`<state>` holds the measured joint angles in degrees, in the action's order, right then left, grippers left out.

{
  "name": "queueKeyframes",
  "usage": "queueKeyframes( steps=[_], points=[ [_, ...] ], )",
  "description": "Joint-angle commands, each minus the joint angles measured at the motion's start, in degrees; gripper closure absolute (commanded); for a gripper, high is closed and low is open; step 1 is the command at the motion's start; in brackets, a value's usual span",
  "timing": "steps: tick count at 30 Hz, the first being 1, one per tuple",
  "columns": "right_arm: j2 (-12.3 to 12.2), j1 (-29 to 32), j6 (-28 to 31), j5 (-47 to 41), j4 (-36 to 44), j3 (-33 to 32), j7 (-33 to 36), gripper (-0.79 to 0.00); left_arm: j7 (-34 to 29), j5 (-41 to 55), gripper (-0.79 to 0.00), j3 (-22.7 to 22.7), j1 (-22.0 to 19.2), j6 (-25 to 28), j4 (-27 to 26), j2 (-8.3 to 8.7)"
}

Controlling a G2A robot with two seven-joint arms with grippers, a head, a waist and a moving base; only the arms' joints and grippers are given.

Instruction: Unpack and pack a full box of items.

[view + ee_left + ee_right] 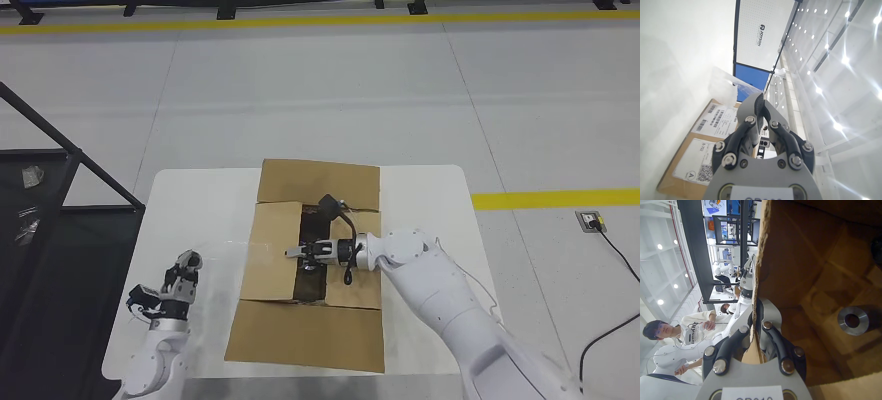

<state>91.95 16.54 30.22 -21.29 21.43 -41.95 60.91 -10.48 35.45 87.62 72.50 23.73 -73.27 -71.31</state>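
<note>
An open cardboard box (320, 180) stands in the middle of the white table (200, 200), its side flaps folded inward. My right gripper (296, 252) is over the box opening, shut on the edge of the left box flap (272, 250). In the right wrist view the flap's corrugated edge (756, 275) runs between the fingers (770, 313). A steel cylinder (852, 320) lies on the box floor. My left gripper (185, 265) rests near the table's front left, pointing upward, shut (762, 100) on a clear plastic bag.
The clear plastic bag (723, 89) is beside the box's labelled side (702, 136). My right gripper's black wrist camera is over the far side of the box opening. A dark rack (40, 230) stands left of the table.
</note>
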Motion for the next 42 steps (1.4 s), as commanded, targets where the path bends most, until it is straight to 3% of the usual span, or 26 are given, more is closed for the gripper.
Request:
queueKeyframes(
  steps=[1,21,22,23,25,27,33,34,42],
  points=[
    [0.03,0.04,0.07,0.04,0.02,-0.20,0.09,0.000,0.43,0.09,0.000,0.46,0.29,0.45,0.02,-0.03],
    [0.05,0.33,0.96,1.07,-0.68,-2.20,1.41,0.000,0.07,-0.27,-0.012,2.76,0.38,-0.13,1.88,-0.37],
    [0.05,0.36,0.97,1.15,-0.69,-2.29,1.42,0.000,-0.02,-0.37,-0.185,2.73,0.36,-0.14,1.92,-0.40],
    [0.06,0.38,0.98,1.22,-0.68,-2.36,1.43,0.000,-0.06,-0.44,-0.280,2.69,0.35,-0.16,1.96,-0.44],
    [0.08,0.41,0.82,1.31,-0.66,-2.51,1.63,0.000,-0.16,-0.52,-0.391,2.64,0.29,-0.29,2.04,-0.51],
    [0.09,0.40,0.79,1.48,-0.65,-2.65,1.72,0.000,-0.34,-0.53,-0.610,2.63,0.23,-0.58,2.13,-0.56],
    [0.22,0.14,0.17,3.59,-0.39,-2.43,0.90,0.000,-1.09,-0.72,-0.650,2.71,0.30,-0.76,2.17,-0.69],
    [0.27,0.15,0.38,4.14,-0.01,-2.30,0.60,-0.055,-1.22,-0.76,-0.646,2.74,0.39,-0.72,2.10,-0.71],
    [0.25,0.36,-0.19,5.75,0.78,-2.55,-0.20,-0.117,-1.94,-0.99,-0.659,3.27,0.64,-0.99,2.31,-0.80]
  ],
)
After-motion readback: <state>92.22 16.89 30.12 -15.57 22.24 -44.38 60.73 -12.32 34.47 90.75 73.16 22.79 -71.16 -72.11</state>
